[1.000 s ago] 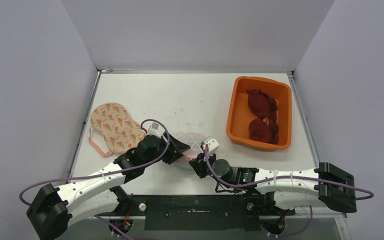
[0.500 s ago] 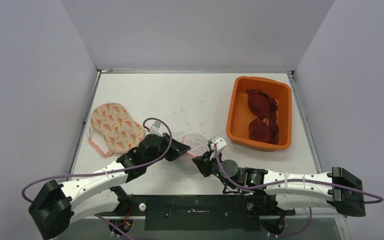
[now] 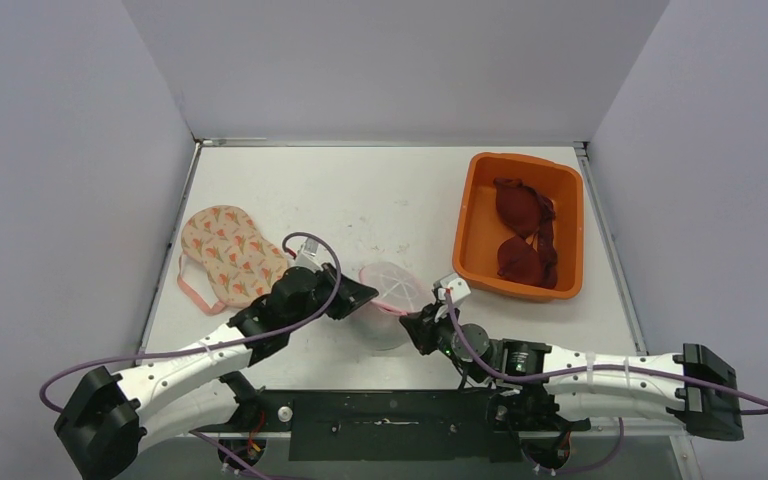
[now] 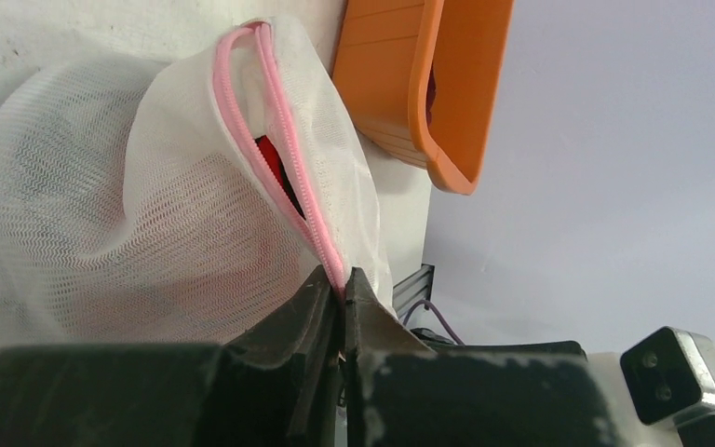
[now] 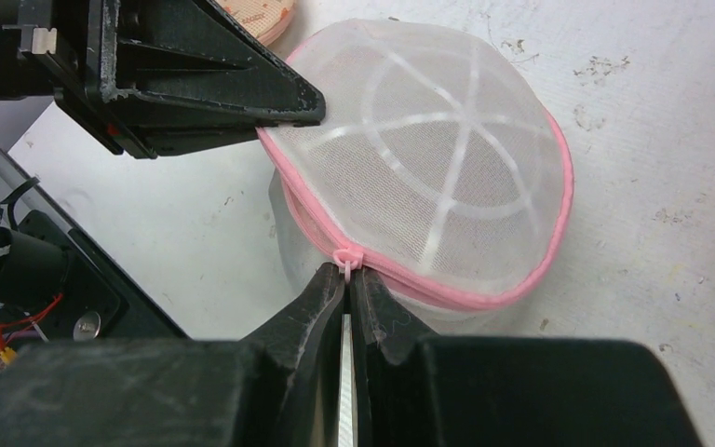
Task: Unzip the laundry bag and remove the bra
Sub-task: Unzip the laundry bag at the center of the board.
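Note:
The white mesh laundry bag [image 3: 390, 290] with a pink zipper sits near the table's front middle, partly unzipped. My left gripper [image 3: 372, 293] is shut on the bag's pink zipper edge [image 4: 284, 158] at its left side. My right gripper [image 3: 412, 322] is shut on the pink zipper pull [image 5: 347, 256] at the bag's near edge [image 5: 428, 186]. Through the open slit in the left wrist view a bit of red fabric [image 4: 275, 160] shows inside; the bra is otherwise hidden.
An orange bin [image 3: 472, 225] holding dark red bras [image 3: 523, 235] stands at the right, also seen in the left wrist view [image 4: 419, 84]. A peach patterned eye mask [image 3: 230, 255] lies at the left, beside the left arm.
My right gripper has moved to the right along the bag's near edge with the zipper pull, and the bag's top has lifted and opened a little. My left gripper holds its place.

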Tool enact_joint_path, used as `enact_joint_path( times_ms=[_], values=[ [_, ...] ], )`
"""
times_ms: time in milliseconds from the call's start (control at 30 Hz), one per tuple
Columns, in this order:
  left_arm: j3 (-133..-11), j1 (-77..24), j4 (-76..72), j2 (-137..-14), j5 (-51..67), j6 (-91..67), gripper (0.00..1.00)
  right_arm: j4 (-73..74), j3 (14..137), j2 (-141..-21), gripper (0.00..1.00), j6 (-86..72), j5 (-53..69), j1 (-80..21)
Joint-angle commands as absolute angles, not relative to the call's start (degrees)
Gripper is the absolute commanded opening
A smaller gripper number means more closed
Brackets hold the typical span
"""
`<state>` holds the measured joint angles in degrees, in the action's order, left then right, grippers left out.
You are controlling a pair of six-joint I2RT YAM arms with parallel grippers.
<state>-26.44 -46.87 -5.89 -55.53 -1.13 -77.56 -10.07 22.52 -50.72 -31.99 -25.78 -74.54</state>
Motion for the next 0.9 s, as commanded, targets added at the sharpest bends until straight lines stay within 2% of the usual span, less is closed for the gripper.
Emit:
enact_joint_path(
  times_ms=[0, 167, 367, 533, 600, 733, 833, 867],
  values=[
    [-28.17, -42.99, -7.99, -53.99, 2.79, -70.61, 0.0, -10.2, 22.72, -48.15, 0.05, -30.24, -29.32, -73.92],
    [-35.28, -37.59, -5.65, -56.56, 10.88, -64.52, 0.0, -8.63, 25.32, -46.11, 0.05, -26.9, -30.85, -74.72],
    [-44.59, -36.76, -6.86, -63.17, 18.15, -60.54, 0.0, -7.42, 30.86, -46.23, 0.05, -22.96, -30.39, -75.86],
    [-43.04, -36.46, -8.77, -65.03, 18.26, -60.47, 0.0, -9.4, 30.31, -49.66, 0.05, -23.84, -30.26, -76.11],
    [-38.91, -36.15, -10.48, -65.16, 17.65, -61.41, 0.04, -11.36, 28.58, -51.07, 0.05, -25.49, -29.48, -76.16],
    [-33.67, -35.65, -11.68, -66.98, 16.97, -62.66, 0.24, -15.24, 25.85, -54.51, 0.05, -28.55, -28.22, -76.19],
    [-31.95, -35.51, -11.47, -67.4, 17.43, -62.73, 0.36, -17.13, 24.92, -56.75, 0.05, -29.98, -27.64, -76.4],
    [-31.5, -35.51, -11.32, -66.89, 17.32, -62.75, 0.37, -17.54, 24.75, -57.17, 0.05, -30.36, -27.52, -76.5]
  ],
)
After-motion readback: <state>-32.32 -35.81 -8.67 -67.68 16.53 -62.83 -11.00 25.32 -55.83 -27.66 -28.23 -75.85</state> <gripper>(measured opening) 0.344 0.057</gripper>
